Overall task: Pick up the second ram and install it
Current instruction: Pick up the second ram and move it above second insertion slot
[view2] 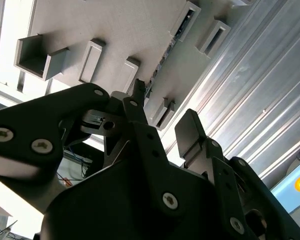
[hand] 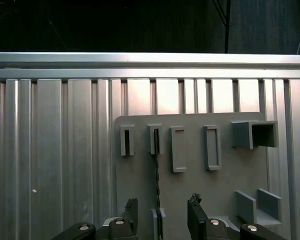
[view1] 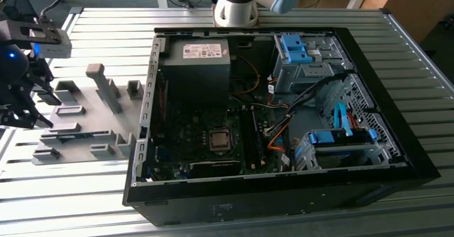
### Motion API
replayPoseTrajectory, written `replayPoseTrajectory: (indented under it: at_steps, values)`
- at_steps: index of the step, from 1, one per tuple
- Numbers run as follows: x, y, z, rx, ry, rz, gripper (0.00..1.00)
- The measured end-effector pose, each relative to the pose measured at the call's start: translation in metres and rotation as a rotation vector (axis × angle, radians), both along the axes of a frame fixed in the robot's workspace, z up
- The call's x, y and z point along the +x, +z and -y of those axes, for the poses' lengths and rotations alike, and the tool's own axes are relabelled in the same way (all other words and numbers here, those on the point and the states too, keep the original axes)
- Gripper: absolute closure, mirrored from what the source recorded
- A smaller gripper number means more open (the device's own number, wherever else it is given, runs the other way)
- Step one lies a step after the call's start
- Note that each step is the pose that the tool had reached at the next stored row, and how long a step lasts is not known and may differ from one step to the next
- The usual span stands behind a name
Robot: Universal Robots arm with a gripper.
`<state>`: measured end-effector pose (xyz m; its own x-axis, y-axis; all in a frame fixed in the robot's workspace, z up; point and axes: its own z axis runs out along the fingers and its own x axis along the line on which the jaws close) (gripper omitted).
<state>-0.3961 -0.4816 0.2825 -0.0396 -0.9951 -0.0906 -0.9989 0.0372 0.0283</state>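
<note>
Grey fixture plate [hand: 190,175] lying below | I'm hovering the gripper [hand: 163,200] spread open, straddling the second ram [hand: 156,175] standing edge-on | I'm aiming dead-centre, judging skew would tilt it

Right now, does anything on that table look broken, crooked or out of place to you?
Nothing stands out. The thin blue-green memory strip stands straight on edge in the slots of the grey plastic fixture plate, with the open black gripper above it. The black computer case lies open on its side, with no visible damage.
</note>
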Motion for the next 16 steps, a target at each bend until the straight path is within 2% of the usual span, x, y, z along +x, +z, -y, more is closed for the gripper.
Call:
replayPoseTrajectory:
  at_steps: [9,16]
  values:
    - [0.0,-0.003,0.0,0.0001,0.0,0.0,0.48]
    - [0.0,-0.0144,0.0,0.0,0.0,-0.0001,0.48]
